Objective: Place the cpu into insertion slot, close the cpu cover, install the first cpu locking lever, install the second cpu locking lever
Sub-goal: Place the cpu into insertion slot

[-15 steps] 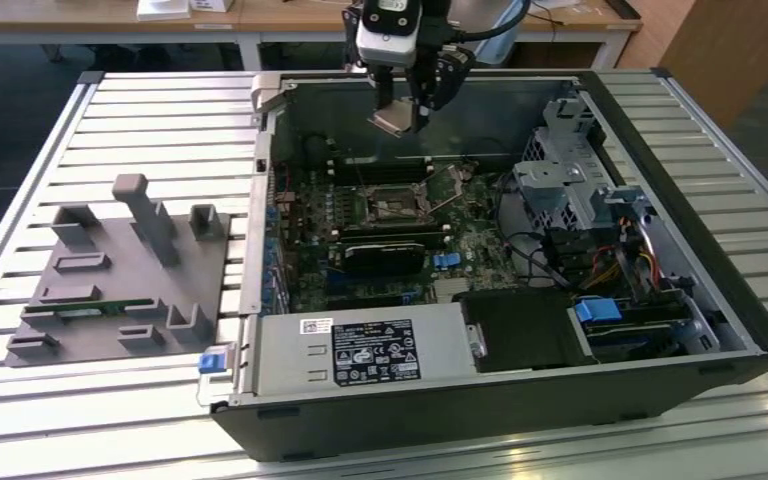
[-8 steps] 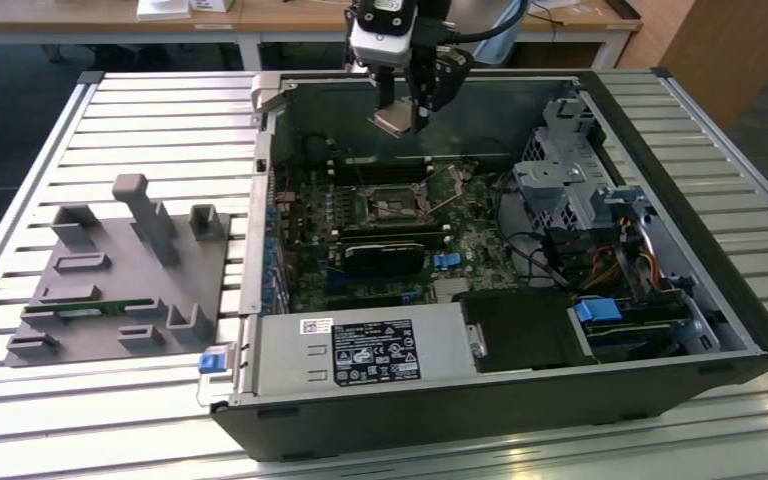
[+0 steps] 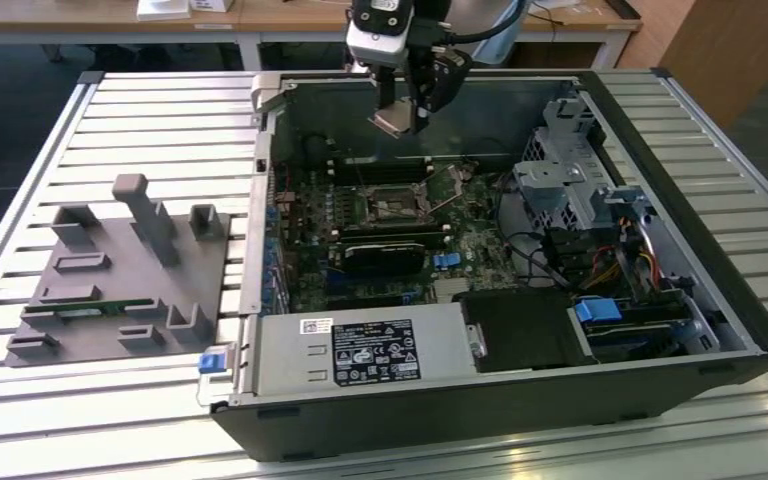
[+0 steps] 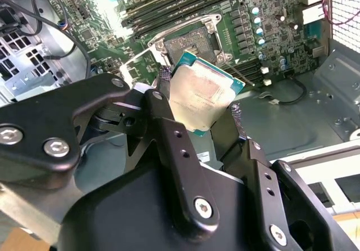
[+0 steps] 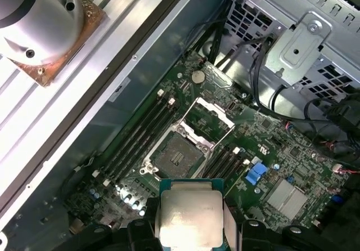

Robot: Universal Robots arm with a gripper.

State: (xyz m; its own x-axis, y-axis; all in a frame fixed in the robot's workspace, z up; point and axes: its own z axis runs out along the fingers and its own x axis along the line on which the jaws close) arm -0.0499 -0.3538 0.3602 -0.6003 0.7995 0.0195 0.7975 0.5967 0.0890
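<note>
My gripper [image 3: 403,112] hangs over the back of the open computer case, shut on the cpu [image 3: 391,122], a flat square chip with a dull silver top. Both wrist views show the cpu [image 4: 202,96] [image 5: 190,220] clamped by its edges between the black fingers [image 4: 163,79], well above the board. Below it on the green motherboard lies the insertion slot [image 5: 177,155] [image 4: 194,41] [image 3: 391,207], dark in the middle and uncovered. The cpu cover [image 5: 212,115], a thin silver frame, is swung open beside the slot.
Long black memory slots [image 5: 140,130] run along the socket. A labelled power supply box [image 3: 357,350] fills the case's near side, and a metal drive cage [image 3: 564,185] with cables stands at the exterior view's right. A grey fixture [image 3: 124,270] rests on the slatted table.
</note>
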